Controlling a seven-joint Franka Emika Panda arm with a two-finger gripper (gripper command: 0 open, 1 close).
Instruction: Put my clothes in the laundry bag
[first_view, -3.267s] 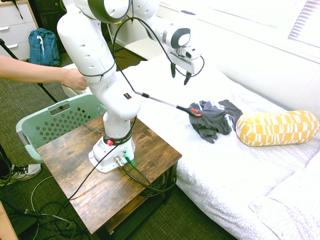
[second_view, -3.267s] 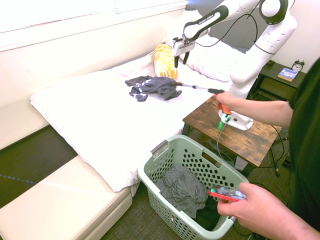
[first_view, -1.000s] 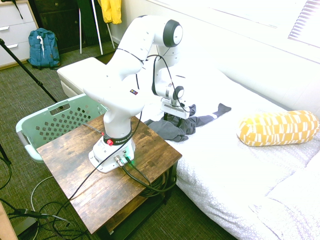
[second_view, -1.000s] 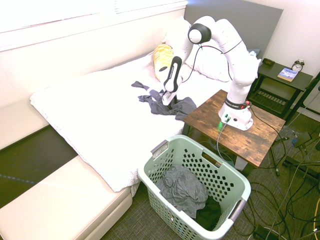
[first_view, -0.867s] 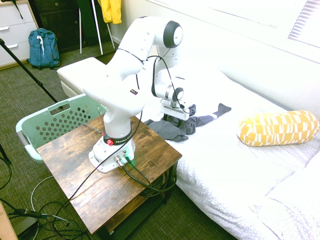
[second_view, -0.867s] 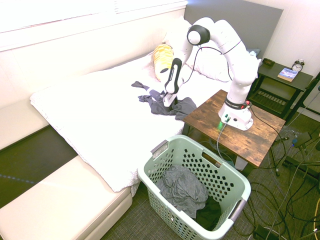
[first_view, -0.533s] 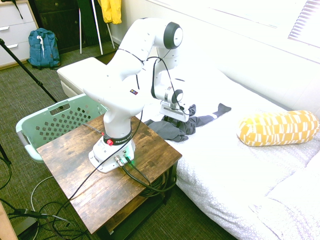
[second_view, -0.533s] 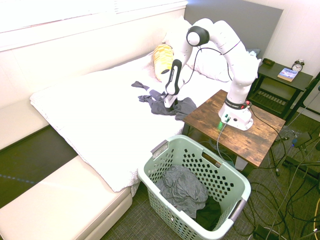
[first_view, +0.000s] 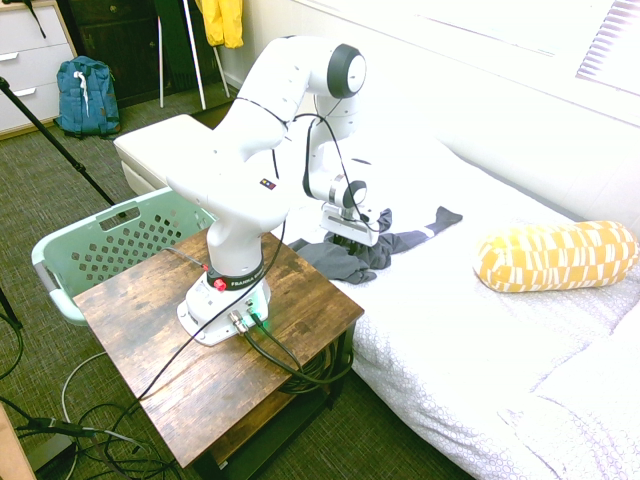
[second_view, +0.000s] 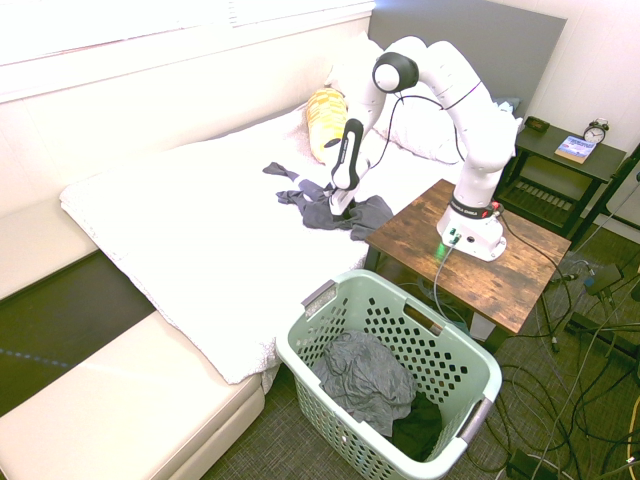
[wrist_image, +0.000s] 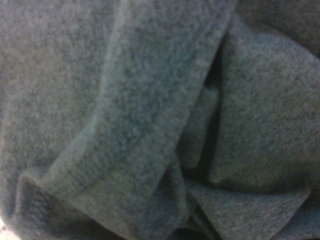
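— Where's the arm?
— Middle of both exterior views, arched up and bent back down.
— And the gripper (first_view: 350, 234)?
— Pointing steeply down, low at centre frame; its fingers are hidden, so no telling.

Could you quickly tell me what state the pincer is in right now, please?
Pincer: down in the dark grey clothes on the bed; whether it is open or closed on them cannot be told.
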